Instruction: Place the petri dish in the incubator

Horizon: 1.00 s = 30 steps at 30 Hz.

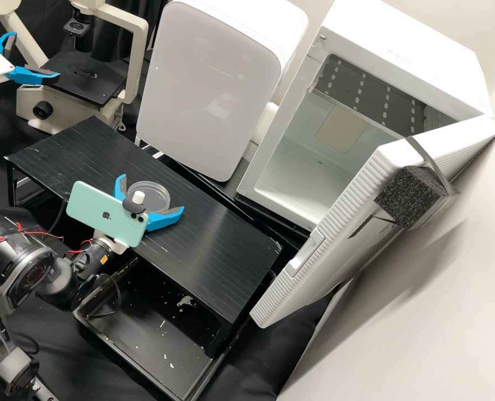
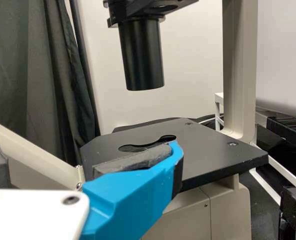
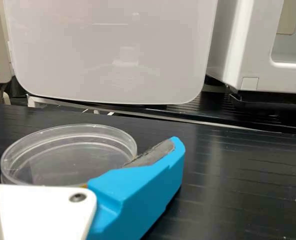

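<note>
**Petri dish [image 1: 158,193] straddled by my right gripper [image 1: 152,193], squeeze still to be made**

I have the right fingers [image 3: 148,192] spread wide around the dish, which sits flat on the black stand [image 1: 219,239]. One pad [image 3: 155,152] is right by the rim, but whether it touches I can't tell. Reaching in low suits something so shallow: I judge the pads should take it by its side wall, keeping it level.

Clock directions here are the high view's, read from the dish. Between two and three o'clock is the open white cabinet [image 1: 292,131], which I take for the incubator. Its door [image 1: 325,234] stands wide at about three, giving me a way in; the foam block [image 1: 408,195] strapped to it looks like something to push against when shutting it. The closed white unit [image 1: 208,94] is at one.

At eleven, my left gripper [image 1: 33,54] is by the microscope stage [image 2: 213,152], open and holding nothing, nicely out of the way.

Next I'd close evenly, then lift straight up. An off-centre squeeze could skid the smooth plastic or tip it, and I'd want clearance at the cabinet's lip.
</note>
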Tool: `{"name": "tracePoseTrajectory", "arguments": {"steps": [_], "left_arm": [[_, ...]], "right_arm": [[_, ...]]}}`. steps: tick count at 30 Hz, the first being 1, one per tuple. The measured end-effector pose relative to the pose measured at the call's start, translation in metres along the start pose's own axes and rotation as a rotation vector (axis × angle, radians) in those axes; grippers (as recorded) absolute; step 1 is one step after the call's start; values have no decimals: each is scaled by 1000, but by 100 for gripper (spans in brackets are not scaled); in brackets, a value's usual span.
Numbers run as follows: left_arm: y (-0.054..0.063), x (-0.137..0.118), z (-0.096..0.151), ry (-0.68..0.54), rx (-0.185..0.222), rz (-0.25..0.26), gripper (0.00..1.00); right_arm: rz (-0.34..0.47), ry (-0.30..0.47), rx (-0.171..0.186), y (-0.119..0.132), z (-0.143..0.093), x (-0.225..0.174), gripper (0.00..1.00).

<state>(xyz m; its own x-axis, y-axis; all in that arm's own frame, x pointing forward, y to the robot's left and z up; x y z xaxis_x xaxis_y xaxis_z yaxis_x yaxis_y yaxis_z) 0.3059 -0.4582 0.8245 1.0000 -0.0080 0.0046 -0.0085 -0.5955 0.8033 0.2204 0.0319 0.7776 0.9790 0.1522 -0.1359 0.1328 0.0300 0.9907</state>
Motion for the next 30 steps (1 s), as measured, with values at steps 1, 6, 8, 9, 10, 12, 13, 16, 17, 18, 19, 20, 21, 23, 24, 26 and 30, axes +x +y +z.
{"name": "tracePoseTrajectory", "arguments": {"steps": [1,6,8,9,10,12,13,16,17,18,19,20,21,23,24,26,30], "left_arm": [[0,0,0,0,0,0,100],[0,0,0,0,0,0,100],[0,0,0,0,0,0,100],[0,0,0,0,0,0,100],[0,0,0,0,0,0,100],[0,0,0,0,0,0,100],[0,0,0,0,0,0,100],[0,0,0,0,0,0,100],[0,0,0,0,0,0,100],[0,0,0,0,0,0,100],[0,0,0,0,0,0,100],[0,0,0,0,0,0,100],[0,0,0,0,0,0,100],[0,0,0,0,0,0,100],[0,0,0,0,0,0,100],[0,0,0,0,0,0,100],[0,0,0,0,0,0,100]], "right_arm": [[0,0,0,0,0,0,0],[0,0,0,0,0,0,0],[0,0,0,0,0,0,0],[0,0,0,0,0,0,0],[0,0,0,0,0,0,0],[0,0,0,0,0,0,0],[1,1,0,0,0,0,0],[5,5,-1,1,-1,2,0],[3,3,-1,1,-1,2,0],[3,3,-1,1,-1,2,0],[2,2,-1,1,-1,2,0],[2,2,-1,1,-1,2,0],[2,2,-1,1,-1,2,0],[0,-1,-1,1,0,1,0],[-2,2,-2,1,0,1,0],[-3,3,-6,1,0,1,0],[-5,4,-3,2,1,1,0]]}}
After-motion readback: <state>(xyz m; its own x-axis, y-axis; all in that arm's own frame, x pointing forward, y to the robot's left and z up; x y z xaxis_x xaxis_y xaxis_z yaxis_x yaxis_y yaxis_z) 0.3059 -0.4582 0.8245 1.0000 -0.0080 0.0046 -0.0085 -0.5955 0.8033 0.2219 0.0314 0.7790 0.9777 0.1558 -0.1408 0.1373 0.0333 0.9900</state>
